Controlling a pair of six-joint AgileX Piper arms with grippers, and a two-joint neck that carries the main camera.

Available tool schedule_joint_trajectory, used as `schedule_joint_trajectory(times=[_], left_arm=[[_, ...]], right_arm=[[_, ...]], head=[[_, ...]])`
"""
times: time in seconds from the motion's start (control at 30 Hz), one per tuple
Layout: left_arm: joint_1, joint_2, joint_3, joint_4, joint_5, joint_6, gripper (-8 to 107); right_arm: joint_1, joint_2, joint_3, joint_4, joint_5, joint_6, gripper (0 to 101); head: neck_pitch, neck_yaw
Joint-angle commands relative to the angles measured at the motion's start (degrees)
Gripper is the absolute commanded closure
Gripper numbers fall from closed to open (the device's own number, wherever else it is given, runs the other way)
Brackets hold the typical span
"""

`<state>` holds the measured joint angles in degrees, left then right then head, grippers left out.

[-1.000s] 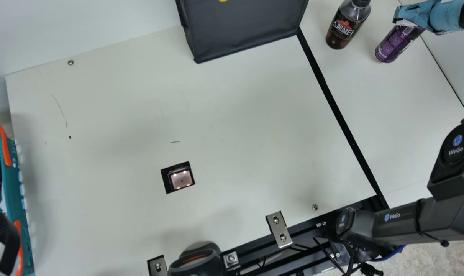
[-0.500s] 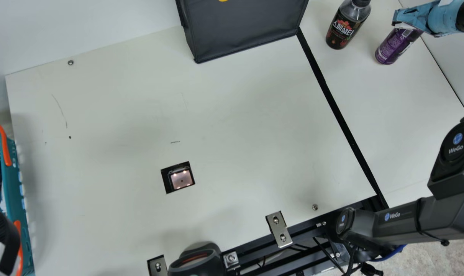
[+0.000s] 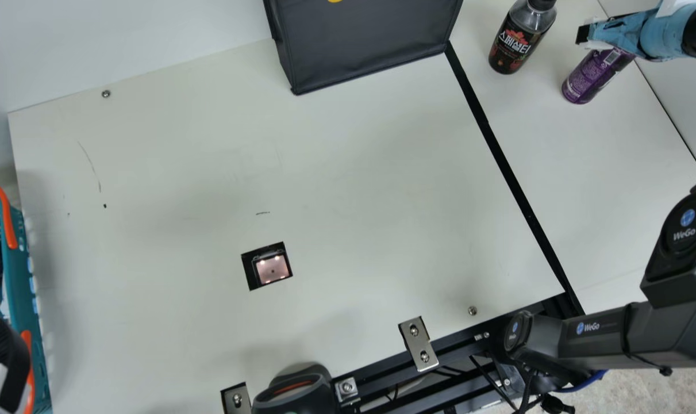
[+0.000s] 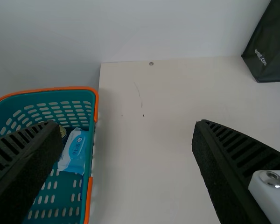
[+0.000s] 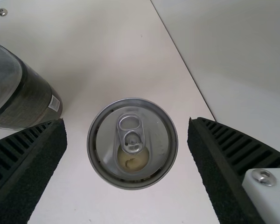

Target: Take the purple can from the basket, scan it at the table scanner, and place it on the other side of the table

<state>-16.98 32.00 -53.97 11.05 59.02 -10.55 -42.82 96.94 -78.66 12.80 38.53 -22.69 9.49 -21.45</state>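
fingers of the right gripper (image 3: 612,34) stand apart, purple can (image 3: 593,76) between them, dark-labelled bottle (image 3: 514,46) outside. left gripper (image 3: 4,349) gapes near the teal basket (image 3: 23,276).

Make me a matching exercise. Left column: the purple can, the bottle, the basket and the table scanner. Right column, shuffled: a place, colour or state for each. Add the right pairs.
1. Purple can
2. Bottle
3. Basket
4. Table scanner

A. Teal with orange trim
B. Set into an opening in the tabletop
C. Upright below the open right gripper
D. Black cap and dark label

Pairs: 1-C, 2-D, 3-A, 4-B
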Motion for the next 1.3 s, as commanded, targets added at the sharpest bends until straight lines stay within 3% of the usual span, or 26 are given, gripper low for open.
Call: schedule_joint_trajectory(times=[0.0, 0.43, 0.83, 0.87, 0.93, 1.03, 1.27], left_arm=[[0.0, 0.0, 0.0, 0.0, 0.0, 0.0, 9], [0.0, 0.0, 0.0, 0.0, 0.0, 0.0, 9], [0.0, 0.0, 0.0, 0.0, 0.0, 0.0, 9], [0.0, 0.0, 0.0, 0.0, 0.0, 0.0, 9], [0.0, 0.0, 0.0, 0.0, 0.0, 0.0, 9], [0.0, 0.0, 0.0, 0.0, 0.0, 0.0, 9], [7.01, 5.16, -6.83, -5.72, 4.78, 4.81, 9]], right_arm=[[0.21, -0.44, 0.19, -0.29, -0.44, 0.21, 6], [2.7, -8.48, 2.4, -4.91, -0.97, 5.25, 6], [7.02, -20.5, 6.74, -11.56, 2.95, 14.3, 6], [6.64, -18.58, 6.3, -11.01, 2.36, 13.3, 6], [7.03, -20.24, 6.74, -11.54, 3.67, 14.35, 6], [7.05, -20.84, 6.74, -11.36, 2.92, 14.48, 6], [14.06, -27.28, 7.16, -11.84, 8.79, 16.06, 6]], head=[[-1.57, -0.13], [-1.57, -0.13], [-1.57, -0.13], [-1.57, -0.13], [-1.57, -0.13], [-1.57, -0.13], [-1.57, 9.22]])
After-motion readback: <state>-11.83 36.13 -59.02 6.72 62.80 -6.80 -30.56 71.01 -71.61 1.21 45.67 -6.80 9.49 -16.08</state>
